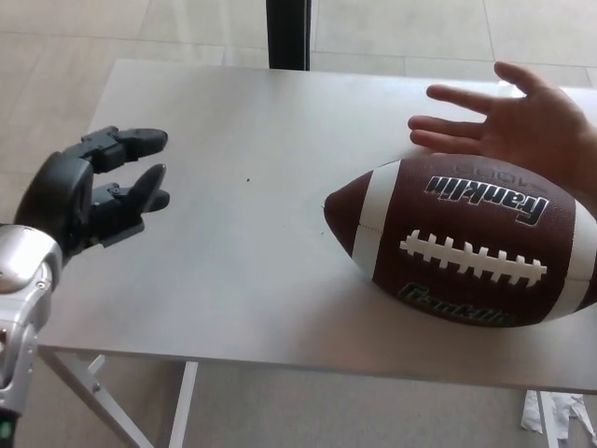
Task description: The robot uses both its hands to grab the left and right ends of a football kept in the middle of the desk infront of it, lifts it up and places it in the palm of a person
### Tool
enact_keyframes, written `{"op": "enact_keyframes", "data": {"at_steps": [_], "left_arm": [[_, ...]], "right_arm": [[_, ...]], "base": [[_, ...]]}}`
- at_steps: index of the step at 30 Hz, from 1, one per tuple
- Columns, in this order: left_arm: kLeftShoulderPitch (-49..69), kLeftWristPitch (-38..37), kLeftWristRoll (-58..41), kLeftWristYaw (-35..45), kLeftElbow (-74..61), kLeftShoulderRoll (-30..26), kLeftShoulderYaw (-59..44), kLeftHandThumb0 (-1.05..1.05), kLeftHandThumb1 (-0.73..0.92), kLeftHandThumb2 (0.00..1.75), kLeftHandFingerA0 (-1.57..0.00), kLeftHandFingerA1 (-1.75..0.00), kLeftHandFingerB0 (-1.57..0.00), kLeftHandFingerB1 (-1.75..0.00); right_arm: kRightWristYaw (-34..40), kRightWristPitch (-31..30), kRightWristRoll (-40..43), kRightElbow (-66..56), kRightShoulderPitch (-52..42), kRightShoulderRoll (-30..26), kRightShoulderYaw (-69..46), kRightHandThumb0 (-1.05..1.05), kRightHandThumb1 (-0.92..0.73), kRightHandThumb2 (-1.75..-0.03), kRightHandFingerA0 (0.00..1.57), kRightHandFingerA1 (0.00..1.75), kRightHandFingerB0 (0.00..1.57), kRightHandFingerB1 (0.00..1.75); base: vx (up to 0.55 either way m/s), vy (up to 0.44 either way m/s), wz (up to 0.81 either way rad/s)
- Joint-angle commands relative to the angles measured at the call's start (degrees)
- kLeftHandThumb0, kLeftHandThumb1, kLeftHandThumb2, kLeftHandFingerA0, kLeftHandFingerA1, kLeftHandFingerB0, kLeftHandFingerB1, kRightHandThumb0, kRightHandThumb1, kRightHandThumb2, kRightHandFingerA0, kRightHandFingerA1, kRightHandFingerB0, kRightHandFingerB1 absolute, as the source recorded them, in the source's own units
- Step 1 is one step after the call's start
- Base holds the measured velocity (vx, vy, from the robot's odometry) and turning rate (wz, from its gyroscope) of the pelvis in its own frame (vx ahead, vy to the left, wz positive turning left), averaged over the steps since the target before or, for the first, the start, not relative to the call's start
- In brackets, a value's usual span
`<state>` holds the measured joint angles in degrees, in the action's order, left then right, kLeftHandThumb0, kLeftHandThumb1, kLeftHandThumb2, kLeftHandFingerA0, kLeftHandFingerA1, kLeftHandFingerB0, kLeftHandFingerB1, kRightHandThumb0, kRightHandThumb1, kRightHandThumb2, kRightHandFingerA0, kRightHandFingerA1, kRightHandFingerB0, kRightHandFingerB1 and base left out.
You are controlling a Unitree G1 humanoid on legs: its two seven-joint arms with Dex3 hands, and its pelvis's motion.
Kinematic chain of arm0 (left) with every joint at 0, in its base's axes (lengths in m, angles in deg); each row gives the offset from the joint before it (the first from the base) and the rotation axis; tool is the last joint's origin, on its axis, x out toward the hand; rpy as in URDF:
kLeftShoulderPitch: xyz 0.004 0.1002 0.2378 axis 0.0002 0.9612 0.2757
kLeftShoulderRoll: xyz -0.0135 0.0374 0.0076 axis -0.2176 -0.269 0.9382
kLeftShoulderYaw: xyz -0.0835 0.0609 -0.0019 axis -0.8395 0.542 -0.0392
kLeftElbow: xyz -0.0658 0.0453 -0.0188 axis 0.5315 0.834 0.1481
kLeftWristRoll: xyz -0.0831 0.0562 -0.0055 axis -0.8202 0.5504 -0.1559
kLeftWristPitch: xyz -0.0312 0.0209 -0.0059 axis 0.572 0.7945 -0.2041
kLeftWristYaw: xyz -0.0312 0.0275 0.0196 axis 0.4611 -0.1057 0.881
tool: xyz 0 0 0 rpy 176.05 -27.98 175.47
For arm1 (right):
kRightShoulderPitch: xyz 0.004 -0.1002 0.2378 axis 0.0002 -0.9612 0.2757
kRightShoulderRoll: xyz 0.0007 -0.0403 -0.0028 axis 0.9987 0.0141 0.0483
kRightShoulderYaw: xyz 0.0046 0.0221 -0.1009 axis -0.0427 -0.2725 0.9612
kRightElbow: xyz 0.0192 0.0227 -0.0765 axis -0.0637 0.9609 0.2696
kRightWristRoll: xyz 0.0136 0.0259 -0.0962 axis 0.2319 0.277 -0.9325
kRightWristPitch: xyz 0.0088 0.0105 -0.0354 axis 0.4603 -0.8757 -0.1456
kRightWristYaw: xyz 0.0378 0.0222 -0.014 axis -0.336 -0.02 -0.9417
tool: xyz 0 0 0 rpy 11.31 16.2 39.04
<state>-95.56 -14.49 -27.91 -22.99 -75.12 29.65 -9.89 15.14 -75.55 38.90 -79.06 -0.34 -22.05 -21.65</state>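
The brown football (466,245) lies on the white tabletop (233,252) over at 3 o'clock. A person's open hand (518,121) waits just behind it. At 9 o'clock, the left robot hand (98,191) has its fingers spread and holds nothing.

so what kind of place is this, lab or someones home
Hard to say; probably an indoor lab or office-like room. A plain white desk on a metal frame stands on a glossy tiled floor, bare except for a football, with a person's open hand waiting and the robot's left hand reaching in.
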Motion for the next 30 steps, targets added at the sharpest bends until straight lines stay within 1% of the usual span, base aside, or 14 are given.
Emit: {"op": "enact_keyframes", "data": {"at_steps": [1,3,8,9,10,17,18,21,22,24,25,26,27,30], "left_arm": [[-0.2,-2.3,3.1,-1.2,1.1,1.5,0.9,-0.66,0.84,0.65,-0.51,-0.57,-0.37,-0.43],[-0.7,-2.0,2.0,-1.6,2.1,4.1,0.5,-0.7,0.85,0.65,-0.49,-0.57,-0.35,-0.43],[-1.0,-2.5,2.8,-3.9,2.9,8.2,0.2,-0.71,0.88,0.66,-0.49,-0.56,-0.34,-0.42],[-1.3,-2.5,2.9,-4.2,3.3,8.9,0.1,-0.71,0.68,1.05,-0.45,-0.64,-0.29,-0.54],[-1.5,-2.3,3.2,-4.6,3.7,9.6,0.1,-0.71,0.87,0.66,-0.51,-0.55,-0.33,-0.4],[-0.8,-2.5,4.8,-5.7,4.7,11.6,0.8,-0.72,0.88,0.66,-0.5,-0.56,-0.33,-0.41],[-0.8,-2.4,4.6,-6.1,5.0,12.1,0.5,-0.71,0.68,1.07,-0.45,-0.65,-0.3,-0.54],[-1.0,-2.7,4.1,-6.7,5.9,13.4,-0.4,-0.73,0.71,1.1,-0.42,-0.66,-0.21,-0.51],[-0.8,-3.4,3.5,-6.7,6.7,14.0,-0.9,-0.73,0.71,1.1,-0.42,-0.66,-0.21,-0.51],[-0.9,-2.9,2.4,-6.1,6.8,14.8,-2.1,-0.79,0.92,0.69,-0.44,-0.63,-0.23,-0.36],[-0.9,-2.2,0.7,-6.1,7.1,16.4,-3.3,-0.82,0.74,1.11,-0.4,-0.67,-0.11,-0.47],[-0.9,-2.2,0.8,-6.0,7.1,16.5,-3.5,-0.82,0.74,1.11,-0.4,-0.67,-0.11,-0.47],[-0.8,-1.6,0.5,-5.7,6.9,17.3,-3.4,-0.87,0.92,0.79,-0.42,-0.6,-0.09,-0.31],[-1.0,-0.5,0.1,-4.9,7.2,19.1,-3.1,-0.99,0.91,0.86,-0.35,-0.57,-0.05,-0.24]], "right_arm": [[2.4,-0.7,-1.5,1.1,0.3,1.3,0.4,-0.84,-0.92,-0.69,0.4,0.58,0.24,0.29],[3.0,-1.9,-3.1,1.6,0.9,0.9,1.6,-0.93,-0.77,-0.88,0.38,0.6,0.23,0.37],[5.4,-7.2,-2.5,-0.8,1.8,2.6,2.2,-0.82,-0.92,-0.71,0.39,0.6,0.33,0.33],[5.8,-7.8,-2.1,-0.7,2.3,3.1,1.8,-0.82,-0.92,-0.7,0.38,0.58,0.35,0.33],[5.8,-8.0,-2.0,-0.2,2.6,3.3,1.9,-0.82,-0.92,-0.71,0.38,0.58,0.32,0.33],[5.4,-9.0,-2.8,1.9,3.7,2.7,2.7,-0.83,-0.92,-0.7,0.38,0.6,0.32,0.33],[5.1,-8.8,-3.0,2.0,3.8,2.4,3.0,-0.82,-0.92,-0.71,0.37,0.65,0.32,0.34],[4.6,-8.4,-3.1,1.7,3.7,2.1,3.4,-0.81,-0.92,-0.71,0.37,0.68,0.3,0.33],[4.5,-7.9,-3.3,1.1,3.2,2.3,3.7,-0.81,-0.92,-0.71,0.37,0.68,0.3,0.33],[4.8,-8.1,-3.3,0.9,3.4,2.7,4.0,-0.81,-0.92,-0.7,0.38,0.67,0.3,0.32],[5.3,-8.1,-3.6,0.8,3.3,3.3,4.3,-0.78,-0.73,-1.09,0.39,0.69,0.23,0.46],[5.3,-8.1,-3.6,0.9,3.4,3.3,4.3,-0.78,-0.73,-1.09,0.39,0.69,0.23,0.46],[5.3,-8.2,-3.8,0.5,3.2,3.4,4.7,-0.82,-0.92,-0.7,0.4,0.64,0.3,0.31],[5.8,-9.3,-3.7,-0.6,2.6,4.3,5.1,-0.81,-0.92,-0.69,0.42,0.59,0.3,0.31]], "base": [[0.0,0.0,0.0],[0.0,0.0,0.0],[0.0,0.0,0.0],[0.0,0.0,0.0],[0.0,0.0,0.0],[0.0,0.0,0.0],[0.0,0.0,0.0],[0.0,0.0,0.0],[0.0,0.0,0.0],[0.0,0.0,0.0],[0.0,0.0,0.0],[0.0,0.0,0.0],[0.0,0.0,0.0],[0.0,0.0,0.0]]}}
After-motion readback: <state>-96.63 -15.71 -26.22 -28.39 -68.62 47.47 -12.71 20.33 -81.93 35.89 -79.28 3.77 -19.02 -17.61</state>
